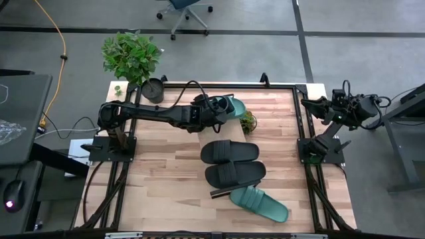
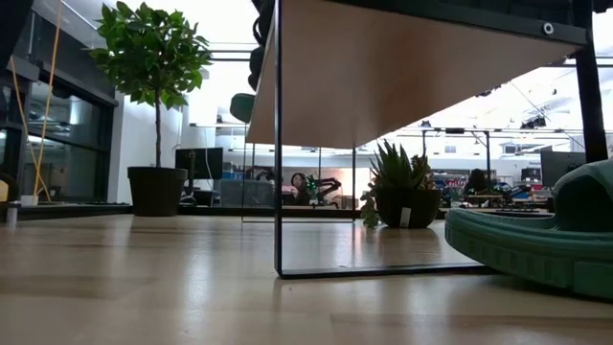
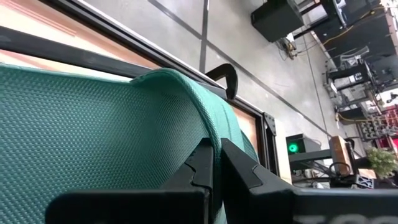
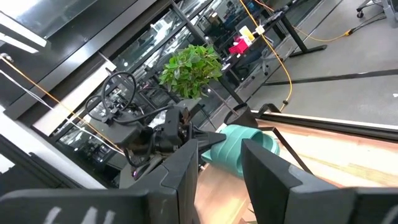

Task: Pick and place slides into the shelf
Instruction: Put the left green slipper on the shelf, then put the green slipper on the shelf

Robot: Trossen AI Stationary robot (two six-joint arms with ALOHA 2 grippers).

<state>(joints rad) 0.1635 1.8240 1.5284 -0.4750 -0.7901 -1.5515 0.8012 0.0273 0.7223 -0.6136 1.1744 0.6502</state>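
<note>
Left gripper (image 1: pixel 222 108) clamped on teal ribbed rubber slide (image 1: pixel 234 106) above far end of light-wood plank shelf (image 1: pixel 226 123). Right gripper (image 4: pixel 221 168) beside tabletop (image 1: pixel 166 179) edge, fingers apart, holding nothing.

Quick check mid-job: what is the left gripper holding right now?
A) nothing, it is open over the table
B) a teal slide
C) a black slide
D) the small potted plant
B: the left gripper is shut on the edge of a teal slide, and the high view shows that slide at the arm's tip near the table's far edge.
</note>
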